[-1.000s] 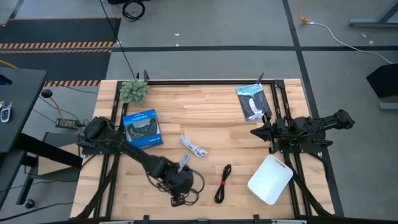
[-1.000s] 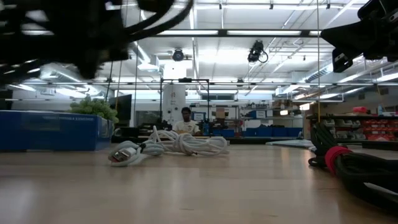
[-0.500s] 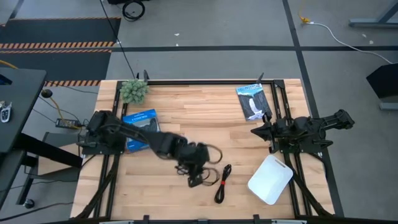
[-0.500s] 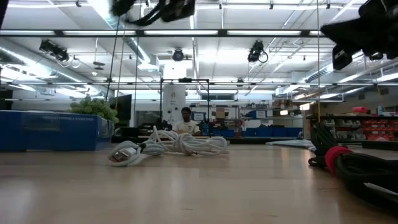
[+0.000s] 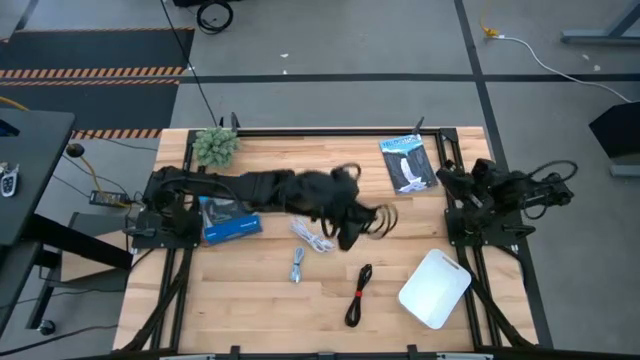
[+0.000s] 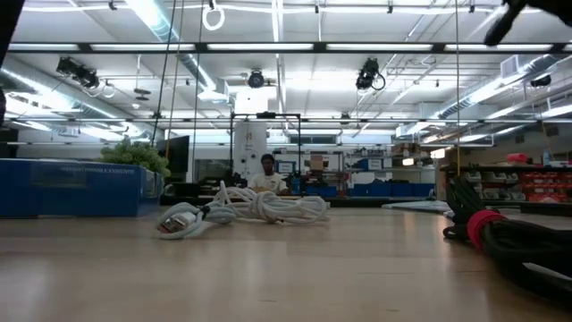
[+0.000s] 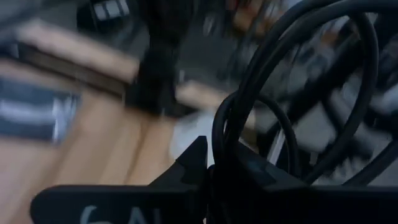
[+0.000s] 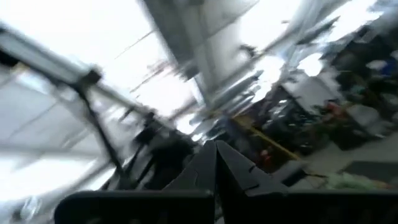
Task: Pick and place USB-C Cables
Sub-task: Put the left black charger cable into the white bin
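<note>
My left gripper (image 5: 352, 230) is stretched over the table's middle, high above it, and holds the thin black loose cable loop (image 5: 378, 217). The loop also shows in the left wrist view (image 7: 298, 93). The white coiled cable (image 5: 315, 238) lies on the table below the gripper. The short silver-grey bundle (image 5: 297, 265) and the black bundle with red (image 5: 358, 293) lie nearer the front edge. My right gripper (image 8: 216, 163) is shut and empty at the right side, tipped up toward the ceiling. My left gripper pinches strands of the black cable loop (image 7: 231, 138) between its two slightly open fingers (image 7: 193, 163). The loops stand out past the fingertips. The cable is lifted clear of the table and hangs slack beside the gripper.
A white container (image 5: 435, 288) lies at the front right. A blue box (image 5: 228, 215) lies at the left, partly under my left arm. A flat dark packet (image 5: 407, 163) lies at the far right and a small plant (image 5: 215, 145) at the far left corner.
My left gripper has risen from near the front edge and swung toward the far and right edges, carrying the black loop clear of the table. The silver-grey bundle now shows uncovered. My right arm has drawn back toward the right edge and tipped its gripper upward.
</note>
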Robot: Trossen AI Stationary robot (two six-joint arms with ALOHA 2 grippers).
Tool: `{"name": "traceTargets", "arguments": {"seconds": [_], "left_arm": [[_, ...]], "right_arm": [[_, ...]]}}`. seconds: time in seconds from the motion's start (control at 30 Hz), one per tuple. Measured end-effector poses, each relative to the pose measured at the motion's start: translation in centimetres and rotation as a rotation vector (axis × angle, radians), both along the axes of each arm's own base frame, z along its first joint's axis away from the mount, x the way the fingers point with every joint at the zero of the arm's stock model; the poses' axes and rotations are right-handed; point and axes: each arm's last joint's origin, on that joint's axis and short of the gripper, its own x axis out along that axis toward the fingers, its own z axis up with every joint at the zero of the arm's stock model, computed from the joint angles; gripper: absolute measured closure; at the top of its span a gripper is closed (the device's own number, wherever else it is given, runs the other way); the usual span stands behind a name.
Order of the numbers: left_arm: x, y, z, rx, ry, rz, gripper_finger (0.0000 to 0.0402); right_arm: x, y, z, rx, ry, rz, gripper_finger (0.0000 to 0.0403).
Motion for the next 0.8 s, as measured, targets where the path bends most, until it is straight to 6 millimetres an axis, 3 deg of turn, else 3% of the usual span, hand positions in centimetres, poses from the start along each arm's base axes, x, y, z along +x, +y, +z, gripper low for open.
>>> {"name": "traceTargets", "arguments": {"seconds": [0.3,0.57,0.8], "left_arm": [[0.8,4.3,2.4,-0.025,-0.244,-0.055,0.035],[0.6,9.4,3.3,-0.165,-0.331,-0.026,0.0349],[0.3,11.8,3.8,-0.267,-0.38,0.029,0.0349]], "right_arm": [[1.8,0.2,7.6,-0.069,0.295,-0.132,0.0394],[3.5,0.1,14.3,-0.022,0.229,-0.27,0.0394],[4.2,0.0,17.8,-0.089,0.207,-0.336,0.0394]]}}
